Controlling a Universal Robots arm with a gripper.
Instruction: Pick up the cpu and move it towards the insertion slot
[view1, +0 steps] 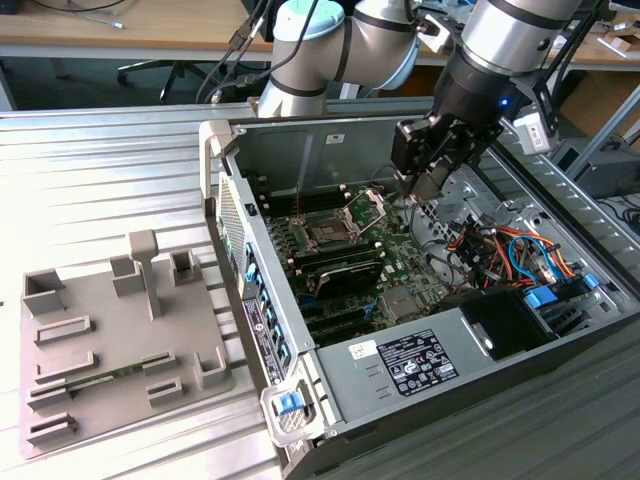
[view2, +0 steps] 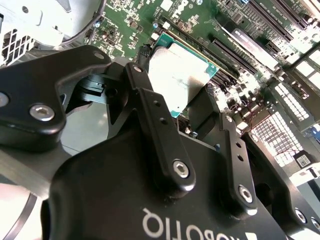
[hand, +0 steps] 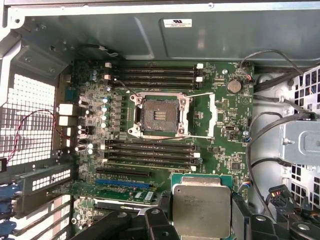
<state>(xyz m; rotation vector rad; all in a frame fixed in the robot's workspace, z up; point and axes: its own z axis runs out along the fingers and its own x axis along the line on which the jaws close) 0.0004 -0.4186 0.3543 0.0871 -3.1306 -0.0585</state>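
My gripper (view1: 427, 188) hangs inside the open computer case and is shut on the cpu (view1: 434, 186), a flat square chip with a pale silvery top. In both wrist views the black fingers (hand: 163, 212) clamp two opposite edges of the cpu (hand: 201, 207) (view2: 175, 70). The insertion slot (view1: 328, 233) lies open on the green board, a dark square in a shiny frame with its wire lever raised. In the exterior view the held cpu is above the board, to the right of the slot. In the first wrist view the insertion slot (hand: 159, 116) sits apart from the chip.
Long black memory slots (hand: 150, 150) flank the socket. Bundled cables (view1: 500, 250) and a power supply (view1: 420, 360) fill the case's right side. The case walls (view1: 225, 180) rise around the board. A grey plastic tray (view1: 110, 340) with a green memory stick (view1: 95, 382) lies at the exterior view's left.
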